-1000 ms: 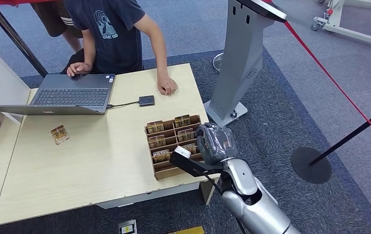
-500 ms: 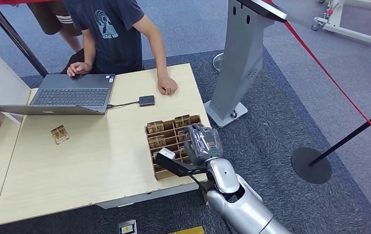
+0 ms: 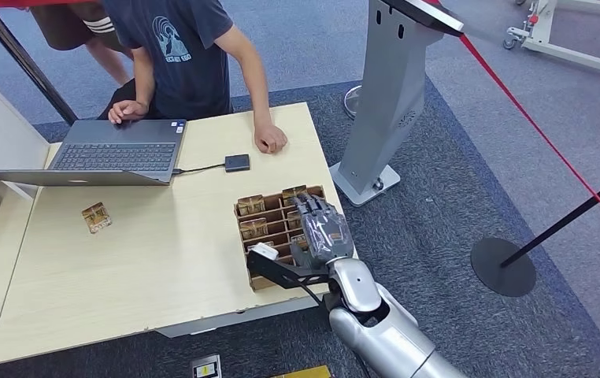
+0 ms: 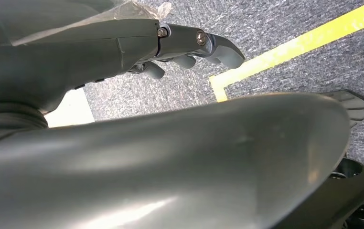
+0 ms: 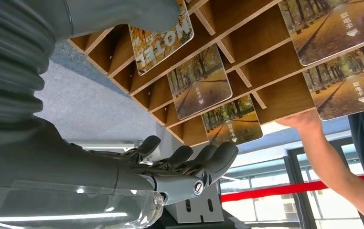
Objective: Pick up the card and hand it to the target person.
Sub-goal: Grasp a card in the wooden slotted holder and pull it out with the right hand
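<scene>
Cards [image 3: 252, 205] stand in the wooden rack [image 3: 259, 276] on the table, so the right hand [image 3: 322, 227], fingers apart and empty above them, should pinch just one.

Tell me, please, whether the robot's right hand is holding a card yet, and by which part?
Nothing is held yet. The right hand hovers over the wooden card rack, its fingers extended and apart, closed on no card.

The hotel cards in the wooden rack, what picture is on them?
Golden autumn trees along a path on the hotel cards, clearest from the right wrist.
</scene>
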Available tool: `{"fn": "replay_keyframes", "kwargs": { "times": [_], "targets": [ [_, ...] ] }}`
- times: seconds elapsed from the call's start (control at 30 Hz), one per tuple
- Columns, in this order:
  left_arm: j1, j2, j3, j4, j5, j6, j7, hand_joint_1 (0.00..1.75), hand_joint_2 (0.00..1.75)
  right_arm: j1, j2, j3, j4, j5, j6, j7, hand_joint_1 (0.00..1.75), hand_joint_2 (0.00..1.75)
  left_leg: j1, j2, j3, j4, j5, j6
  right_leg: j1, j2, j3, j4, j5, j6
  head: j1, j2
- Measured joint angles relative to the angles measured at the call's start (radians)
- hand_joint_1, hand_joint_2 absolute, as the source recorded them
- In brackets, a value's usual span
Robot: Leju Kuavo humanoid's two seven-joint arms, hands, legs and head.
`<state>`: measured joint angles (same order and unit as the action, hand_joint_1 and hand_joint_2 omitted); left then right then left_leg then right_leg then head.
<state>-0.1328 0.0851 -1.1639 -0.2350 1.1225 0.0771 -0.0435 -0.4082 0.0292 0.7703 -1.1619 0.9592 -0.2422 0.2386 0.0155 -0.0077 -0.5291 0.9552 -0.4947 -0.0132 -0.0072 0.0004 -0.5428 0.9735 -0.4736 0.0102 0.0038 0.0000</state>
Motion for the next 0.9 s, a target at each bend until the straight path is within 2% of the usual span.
{"fn": "replay_keyframes", "kwargs": {
  "times": [0.13, 0.23, 0.27, 0.33, 0.47, 0.57, 0.67, 0.9],
  "targets": [
    [0.000, 0.000, 0.000, 0.000, 0.003, 0.001, 0.000, 0.00, 0.00, 0.001, -0.007, 0.001, 0.000, -0.004, -0.006, 0.004, 0.55, 1.75, 0.000, 0.000, 0.000, 0.000, 0.000, 0.000, 0.000, 0.000, 0.000, 0.000, 0.000, 0.000, 0.000, 0.000],
    [0.000, 0.000, 0.000, 0.000, 0.006, 0.001, 0.000, 0.00, 0.00, 0.002, -0.013, 0.001, -0.001, -0.004, -0.012, 0.009, 1.06, 1.75, 0.000, 0.000, 0.000, 0.000, 0.000, 0.000, 0.000, 0.000, 0.000, 0.000, 0.000, 0.000, 0.000, 0.000],
    [0.000, 0.000, 0.000, 0.000, 0.006, 0.001, 0.000, 0.00, 0.00, 0.002, -0.015, 0.001, -0.001, -0.003, -0.014, 0.010, 1.17, 1.75, 0.000, 0.000, 0.000, 0.000, 0.000, 0.000, 0.000, 0.000, 0.000, 0.000, 0.000, 0.000, 0.000, 0.000],
    [0.001, 0.000, 0.000, 0.000, 0.006, 0.001, 0.000, 0.00, 0.00, 0.003, -0.019, 0.001, -0.002, 0.000, -0.024, 0.011, 1.10, 1.75, 0.000, 0.000, 0.000, 0.000, 0.000, 0.000, 0.000, 0.000, 0.000, 0.000, 0.000, 0.000, 0.000, 0.000],
    [0.001, -0.001, 0.000, 0.000, 0.009, 0.001, 0.000, 0.00, 0.00, 0.004, -0.025, 0.000, -0.011, 0.009, -0.042, 0.012, 1.10, 1.75, 0.000, 0.000, 0.001, 0.000, 0.000, 0.000, 0.000, 0.000, 0.001, 0.000, 0.000, 0.000, 0.000, 0.000],
    [0.001, -0.001, 0.000, 0.000, 0.009, 0.001, 0.000, 0.00, 0.00, 0.004, -0.028, 0.000, -0.019, 0.012, -0.045, 0.012, 0.93, 1.75, 0.000, 0.000, 0.001, 0.000, 0.000, 0.000, 0.000, 0.000, 0.001, 0.000, 0.000, 0.000, 0.000, 0.000],
    [0.001, -0.002, 0.000, 0.000, 0.009, 0.001, 0.000, 0.00, 0.00, 0.005, -0.031, 0.000, -0.021, 0.013, -0.045, 0.012, 0.86, 1.75, 0.000, 0.000, 0.001, 0.000, 0.000, 0.000, 0.000, 0.000, 0.001, 0.000, 0.000, 0.000, 0.000, 0.000],
    [0.001, -0.003, 0.000, 0.000, 0.011, 0.001, 0.000, 0.00, 0.00, 0.009, -0.034, 0.000, -0.021, 0.013, -0.042, 0.002, 0.94, 1.75, 0.000, 0.000, 0.001, 0.000, 0.000, 0.000, 0.000, 0.000, 0.001, 0.000, 0.000, 0.000, 0.000, 0.000]
  ]
}}
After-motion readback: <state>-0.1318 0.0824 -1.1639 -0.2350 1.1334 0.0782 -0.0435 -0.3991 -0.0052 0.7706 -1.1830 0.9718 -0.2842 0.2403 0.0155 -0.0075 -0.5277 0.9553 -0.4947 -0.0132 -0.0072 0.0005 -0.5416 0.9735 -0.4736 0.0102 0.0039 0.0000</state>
